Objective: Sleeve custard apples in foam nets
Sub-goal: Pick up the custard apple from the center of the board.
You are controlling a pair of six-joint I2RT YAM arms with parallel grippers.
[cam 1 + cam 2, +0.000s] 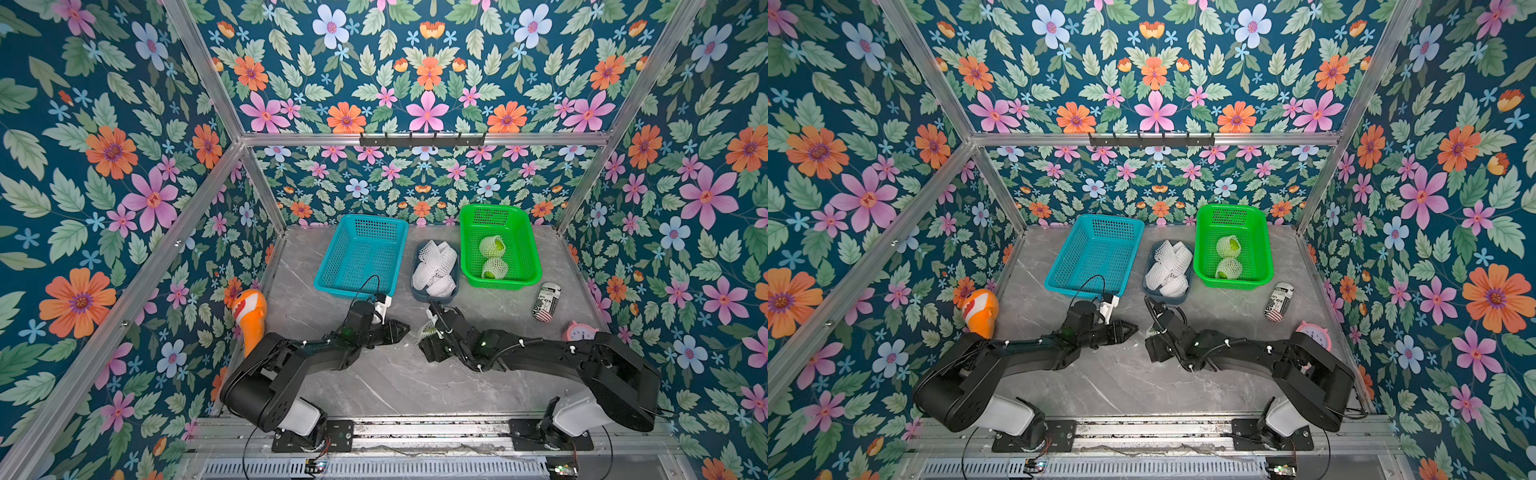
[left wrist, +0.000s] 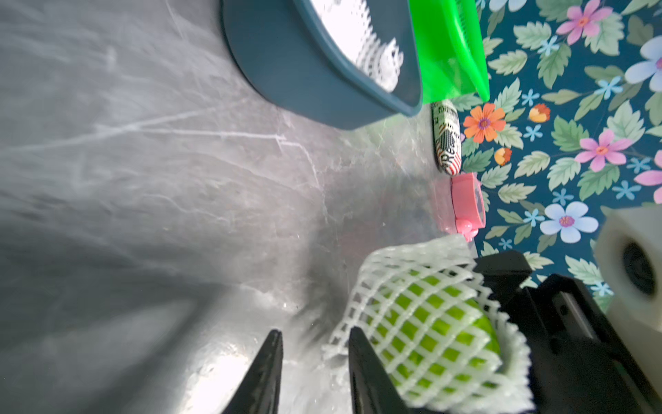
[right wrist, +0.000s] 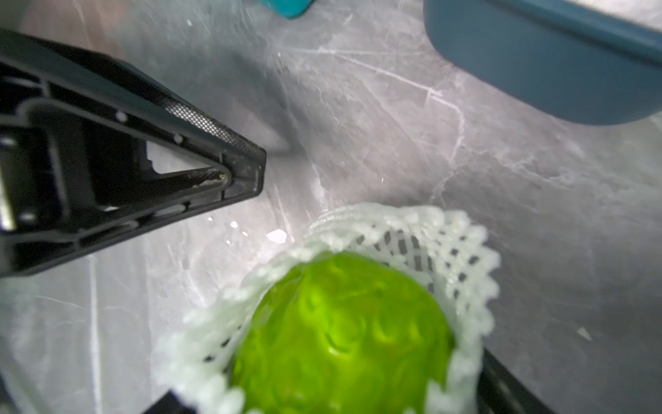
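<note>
the grey table (image 1: 374,382) is holding everything. at the back, the teal basket (image 1: 328,284) is sitting empty. the green basket (image 1: 536,266) is holding two netted apples (image 1: 492,246). between the baskets, the small tray (image 1: 417,286) is holding spare nets (image 1: 436,266).

near the front, the two arms are meeting in the middle. the right gripper (image 1: 430,337) is clamping the last apple (image 3: 340,333) through its net (image 3: 462,258), low over the table. the pictures are not showing whether the apple is touching the table. the left gripper (image 2: 313,331) is holding nothing. its jaws are standing a little apart, and it is sitting right beside the net's frilly edge.

the net is wrapping most of the apple, but one end is showing bare green. so the step in hand looks like finishing this sleeve and then putting the apple in the green basket.

to do it well, the right gripper should be squeezing softly, so the foam is not tearing and the fruit is not slipping out of the open end. the left gripper should be backing off sideways, so it is not catching the mesh. the apple should be going up and over the tray and the basket wall, then down gently into a bare spot beside the other two.
</note>
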